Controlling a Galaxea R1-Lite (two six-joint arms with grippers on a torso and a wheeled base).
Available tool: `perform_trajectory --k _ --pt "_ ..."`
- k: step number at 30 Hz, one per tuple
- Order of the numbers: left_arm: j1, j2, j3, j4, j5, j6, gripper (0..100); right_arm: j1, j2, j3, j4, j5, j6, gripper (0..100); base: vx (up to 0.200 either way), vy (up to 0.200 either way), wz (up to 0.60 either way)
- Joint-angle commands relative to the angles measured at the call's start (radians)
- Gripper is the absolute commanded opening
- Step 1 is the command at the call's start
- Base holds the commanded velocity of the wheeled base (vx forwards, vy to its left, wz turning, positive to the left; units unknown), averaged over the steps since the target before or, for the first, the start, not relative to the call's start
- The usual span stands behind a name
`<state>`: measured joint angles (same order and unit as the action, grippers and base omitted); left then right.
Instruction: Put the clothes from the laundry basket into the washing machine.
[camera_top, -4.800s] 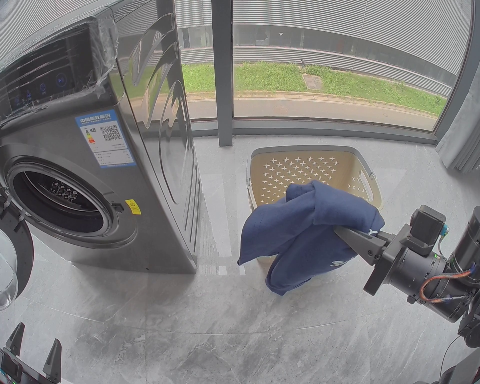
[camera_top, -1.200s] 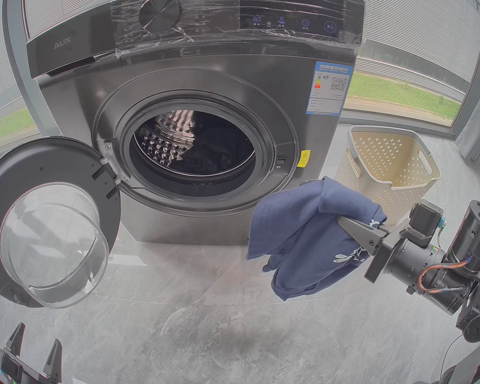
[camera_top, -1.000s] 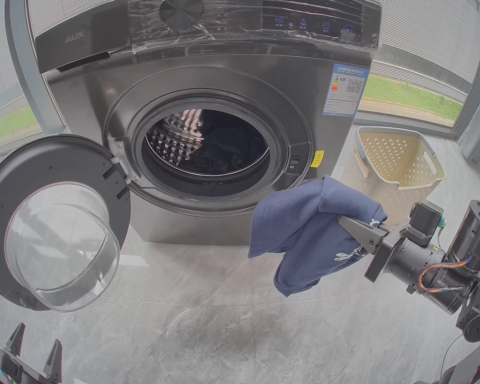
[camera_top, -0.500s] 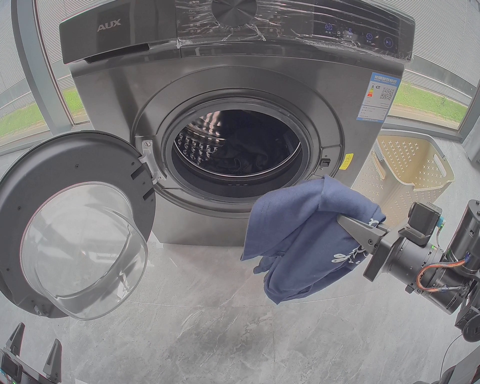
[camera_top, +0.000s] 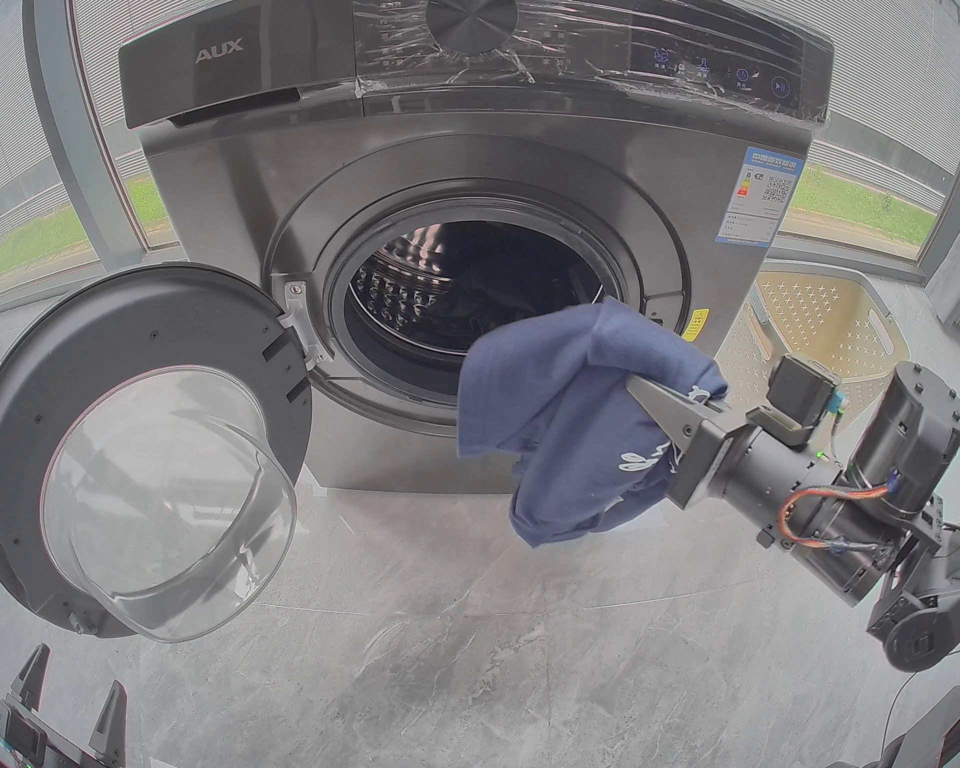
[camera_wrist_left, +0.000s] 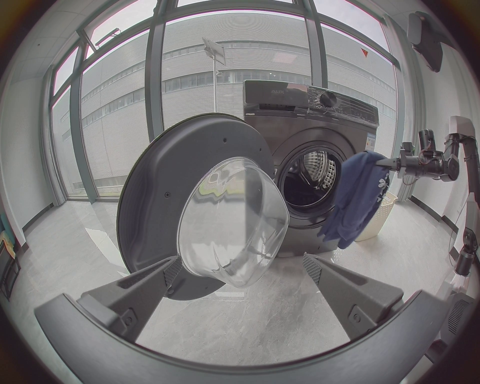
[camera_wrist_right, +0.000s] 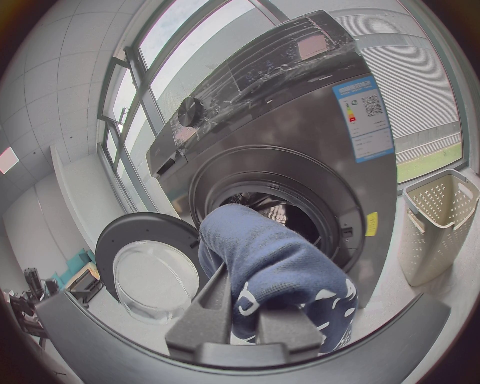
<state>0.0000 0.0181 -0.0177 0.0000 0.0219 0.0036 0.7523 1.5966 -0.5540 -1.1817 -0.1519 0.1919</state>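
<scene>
Before the open washing machine (camera_top: 480, 150), a crumpled navy garment (camera_top: 560, 400), white-printed, pinched tight between the right fingers (camera_top: 668, 420)

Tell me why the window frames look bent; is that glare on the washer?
Left wrist view: a wide lens bows the window frames and darkens the corners. Head view: daylight glints off the plastic film atop the washing machine and the drum. Right wrist view: same bowing; the blue garment looms near the lens.

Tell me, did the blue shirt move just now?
Yes. Held in the right hand, the shirt went forward and left, toward the opening of the washer, which stayed put.
</scene>
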Motion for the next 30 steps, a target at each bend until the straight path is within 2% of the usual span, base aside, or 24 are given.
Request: perform_trajectory --k 1,4,5,6,10,13,14,16,17,18,19,22,23,25,30 --pt "0.002 -0.018 0.018 -0.005 -0.013 0.019 100 0.055 0.128 -0.070 -0.068 -0.034 0.012 0 0.000 0.000 0.00" --pt "0.003 -0.015 -0.025 -0.054 -0.027 0.010 100 0.056 0.163 -0.098 -0.111 -0.043 0.035 0 0.000 0.000 0.00" --pt "0.002 0.006 -0.123 -0.091 -0.074 0.007 100 0.056 0.189 -0.121 -0.124 -0.046 0.044 0 0.000 0.000 0.00" --pt "0.002 0.029 -0.165 -0.080 -0.129 0.010 100 0.055 0.206 -0.139 -0.128 -0.046 0.049 0 0.000 0.000 0.00" --pt "0.014 0.187 -0.209 -0.018 -0.375 0.013 100 0.067 0.232 -0.165 -0.142 -0.044 0.049 0 0.000 0.000 0.00" --pt "0.006 0.372 -0.209 -0.055 -0.488 0.027 100 0.073 0.244 -0.170 -0.157 -0.044 0.049 0 0.000 0.000 0.00" --pt "0.002 0.421 -0.209 -0.084 -0.508 0.032 100 0.073 0.250 -0.170 -0.157 -0.046 0.049 0 0.000 0.000 0.00" --pt "-0.009 0.551 -0.208 -0.173 -0.550 0.059 100 0.073 0.260 -0.167 -0.159 -0.046 0.050 0 0.000 0.000 0.00" --pt "-0.021 0.609 -0.206 -0.218 -0.566 0.078 100 0.073 0.260 -0.167 -0.159 -0.046 0.050 0 0.000 0.000 0.00" --pt "-0.021 0.609 -0.206 -0.218 -0.566 0.078 100 0.074 0.260 -0.167 -0.159 -0.046 0.050 0 0.000 0.000 0.00" --pt "-0.060 0.691 -0.206 -0.282 -0.579 0.088 100 0.076 0.261 -0.168 -0.159 -0.046 0.050 0 0.000 0.000 0.00" --pt "-0.156 0.801 -0.212 -0.348 -0.573 0.082 100 0.071 0.261 -0.175 -0.159 -0.046 0.050 0 0.000 0.000 0.00" --pt "-0.156 0.801 -0.212 -0.348 -0.573 0.082 100 0.071 0.261 -0.175 -0.159 -0.046 0.050 0 0.000 0.000 0.00" --pt "-0.236 0.907 -0.226 -0.396 -0.568 0.068 100 0.064 0.264 -0.179 -0.159 -0.046 0.050 0 0.000 0.000 0.00" --pt "-0.304 1.033 -0.229 -0.494 -0.536 0.059 100 0.062 0.263 -0.199 -0.157 -0.040 0.050 0 0.000 0.000 0.00"
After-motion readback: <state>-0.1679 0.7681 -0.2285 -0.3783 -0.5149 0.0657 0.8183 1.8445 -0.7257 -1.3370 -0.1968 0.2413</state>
